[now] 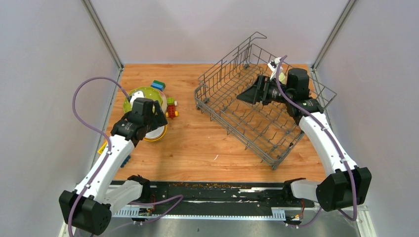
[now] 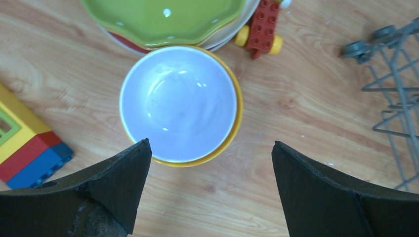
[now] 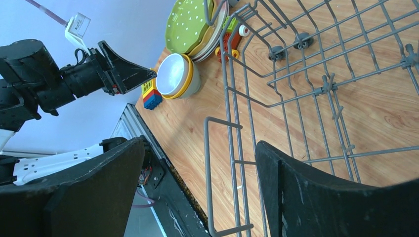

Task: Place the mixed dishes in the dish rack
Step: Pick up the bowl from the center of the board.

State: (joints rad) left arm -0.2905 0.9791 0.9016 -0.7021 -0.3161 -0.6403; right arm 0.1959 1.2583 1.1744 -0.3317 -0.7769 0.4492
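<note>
A white bowl sits nested in a yellow bowl on the wooden table, next to a stack of plates topped by the lime-green white-dotted plate. My left gripper hangs open just above the bowls' near rim, with nothing between its fingers. In the top view the left gripper covers most of the bowls. The grey wire dish rack stands at the right, tilted to the table edges, and holds a pale yellow dish, mostly hidden behind my right gripper. My right gripper hovers open over the rack, holding nothing.
Toy blocks lie around the dishes: a red and yellow one beside the plates, a yellow, red and blue one left of the bowls, green and blue ones behind. The rack's corner wheel is to the bowls' right. Grey walls enclose the table.
</note>
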